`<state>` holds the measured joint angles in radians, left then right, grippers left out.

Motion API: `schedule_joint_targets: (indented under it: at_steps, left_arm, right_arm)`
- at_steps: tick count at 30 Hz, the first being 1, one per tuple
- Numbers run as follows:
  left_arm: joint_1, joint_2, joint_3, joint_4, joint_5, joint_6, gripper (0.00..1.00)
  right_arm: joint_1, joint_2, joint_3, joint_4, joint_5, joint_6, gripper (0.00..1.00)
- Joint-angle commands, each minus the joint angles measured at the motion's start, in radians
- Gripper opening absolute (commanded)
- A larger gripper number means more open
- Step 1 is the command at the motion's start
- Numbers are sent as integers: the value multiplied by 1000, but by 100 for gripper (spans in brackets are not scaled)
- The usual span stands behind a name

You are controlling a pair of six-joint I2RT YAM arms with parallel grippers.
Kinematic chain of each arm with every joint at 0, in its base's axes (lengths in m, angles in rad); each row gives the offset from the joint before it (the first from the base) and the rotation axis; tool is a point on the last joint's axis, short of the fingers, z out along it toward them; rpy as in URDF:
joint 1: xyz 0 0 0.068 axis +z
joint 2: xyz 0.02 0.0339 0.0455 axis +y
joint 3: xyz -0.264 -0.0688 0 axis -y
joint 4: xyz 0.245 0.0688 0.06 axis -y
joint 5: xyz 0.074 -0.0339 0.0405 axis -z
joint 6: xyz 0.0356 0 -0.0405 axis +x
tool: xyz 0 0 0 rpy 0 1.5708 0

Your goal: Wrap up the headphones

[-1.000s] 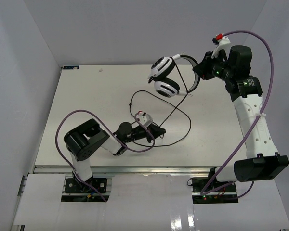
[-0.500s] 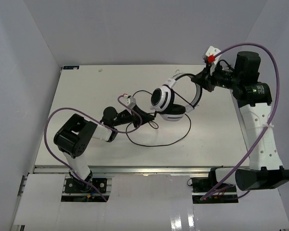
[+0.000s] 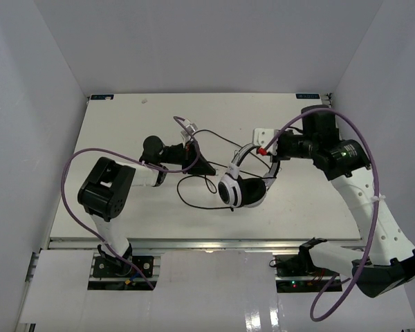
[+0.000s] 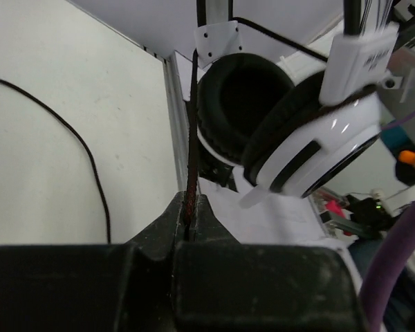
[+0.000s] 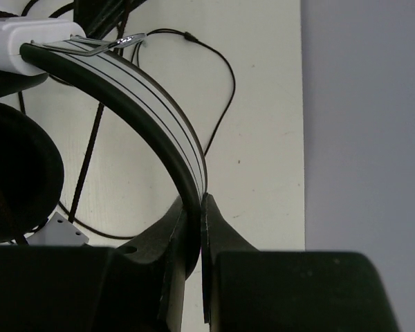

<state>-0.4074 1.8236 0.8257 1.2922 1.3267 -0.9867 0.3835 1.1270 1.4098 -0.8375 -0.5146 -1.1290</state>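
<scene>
Over the middle of the white table (image 3: 117,131), the white headphones (image 3: 243,190) are held by the headband (image 5: 152,97), which is clamped between the closed fingers of the right gripper (image 5: 196,205). The thin black cord (image 4: 191,138) is pinched tight in the left gripper (image 4: 190,211), just left of the ear cups, and its slack is looped on the table

White arms (image 3: 365,200), black joints (image 3: 105,188), purple cables (image 3: 97,151)

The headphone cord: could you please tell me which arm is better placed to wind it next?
Probably left: the left fingers are shut on the cord, free to lead it around. The right fingers clamp the headband, holding the headphones.
</scene>
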Motion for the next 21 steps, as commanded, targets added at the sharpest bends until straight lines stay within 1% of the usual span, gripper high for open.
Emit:
schedule_joint_targets:
  at_steps: [1, 4, 7, 9, 10, 13, 16, 20, 21]
  left_arm:
    - [41, 24, 35, 222, 64, -226, 5]
    - [41, 31, 45, 264, 75, -328, 6]
    - [41, 56, 63, 401, 92, -445, 7]
    - [41, 80, 85, 514, 92, -580, 8]
    - [39, 87, 92, 522, 92, -606, 8]
    - [39, 82, 102, 521, 71, -637, 8]
    - [39, 65, 113, 521, 56, -639, 12]
    - [39, 39, 145, 513, 28, -644, 19]
    - [39, 30, 154, 486, 25, -635, 23]
  right_arm:
    - [98, -4, -54, 51, 288, -38, 8]
    - [159, 17, -93, 139, 411, -5, 8]
    - [181, 43, -119, 220, 503, 22, 8]
    - [190, 58, -133, 273, 567, 29, 8]
    - [198, 63, -144, 307, 598, 31, 8]
    - [215, 78, -161, 368, 651, 52, 8]
    - [229, 92, -177, 427, 703, 80, 8]
    - [244, 106, -213, 497, 764, 114, 8]
    - [248, 107, -217, 513, 772, 130, 8]
